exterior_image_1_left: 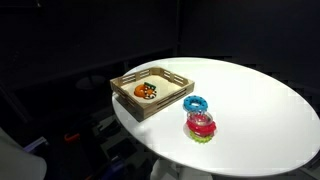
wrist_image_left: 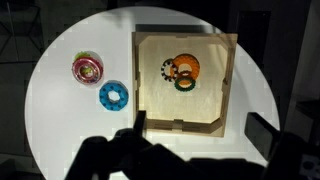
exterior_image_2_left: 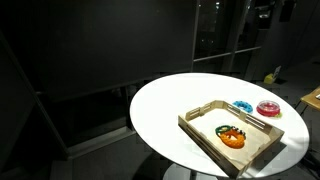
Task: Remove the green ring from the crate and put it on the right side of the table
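Observation:
The light-wood crate [wrist_image_left: 229,80] sits on the round white table [wrist_image_left: 66,125] and shows in both exterior views [exterior_image_1_left: 162,108] [exterior_image_2_left: 200,129]. Inside it, a dark green ring [wrist_image_left: 184,85] lies against an orange ring [wrist_image_left: 185,67]. The same pair shows small in the exterior views, the green ring [exterior_image_2_left: 229,131] next to the orange ring [exterior_image_2_left: 234,141] [exterior_image_1_left: 146,91]. My gripper [wrist_image_left: 200,131] is open and empty. It hangs high above the crate's near edge, apart from the rings. The gripper is out of view in the first exterior view but in view at the top right of the second.
A blue ring [wrist_image_left: 114,96] [exterior_image_1_left: 195,104] [exterior_image_2_left: 241,106] and a pink ring [wrist_image_left: 87,69] [exterior_image_1_left: 201,123] [exterior_image_2_left: 268,109] with a green rim under it lie on the table beside the crate. The surroundings are dark. The table edge runs close to the crate.

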`<state>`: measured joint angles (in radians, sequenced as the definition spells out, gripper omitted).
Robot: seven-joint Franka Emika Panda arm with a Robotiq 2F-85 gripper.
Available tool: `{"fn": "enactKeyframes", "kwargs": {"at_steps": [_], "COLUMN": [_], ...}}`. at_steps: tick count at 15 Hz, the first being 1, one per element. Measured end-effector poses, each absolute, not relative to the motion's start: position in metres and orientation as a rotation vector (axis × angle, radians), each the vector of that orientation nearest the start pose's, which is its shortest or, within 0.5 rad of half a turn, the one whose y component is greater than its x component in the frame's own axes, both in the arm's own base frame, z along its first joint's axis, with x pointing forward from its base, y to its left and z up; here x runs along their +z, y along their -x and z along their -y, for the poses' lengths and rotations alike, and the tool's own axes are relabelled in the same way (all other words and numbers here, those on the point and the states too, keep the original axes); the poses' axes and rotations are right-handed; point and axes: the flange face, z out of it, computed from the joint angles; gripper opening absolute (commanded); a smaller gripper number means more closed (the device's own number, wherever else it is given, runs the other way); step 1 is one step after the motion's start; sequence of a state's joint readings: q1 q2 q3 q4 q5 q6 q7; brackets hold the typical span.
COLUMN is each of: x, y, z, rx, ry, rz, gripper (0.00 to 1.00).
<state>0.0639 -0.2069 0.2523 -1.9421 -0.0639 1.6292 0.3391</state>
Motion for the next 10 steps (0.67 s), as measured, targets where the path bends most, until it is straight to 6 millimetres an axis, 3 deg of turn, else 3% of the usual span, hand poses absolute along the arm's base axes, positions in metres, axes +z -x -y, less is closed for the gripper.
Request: {"fn": "enactKeyframes", "kwargs": {"at_steps": [5,10], "x": [0.522,0.489], "y": [-0.487,-0.513], "z": [-0.144,-0.143], "rx": [0.221,0.159], "ry": [3.267,3.240], "rz": [-0.064,-0.089], "gripper": [1.00,1.00]}}
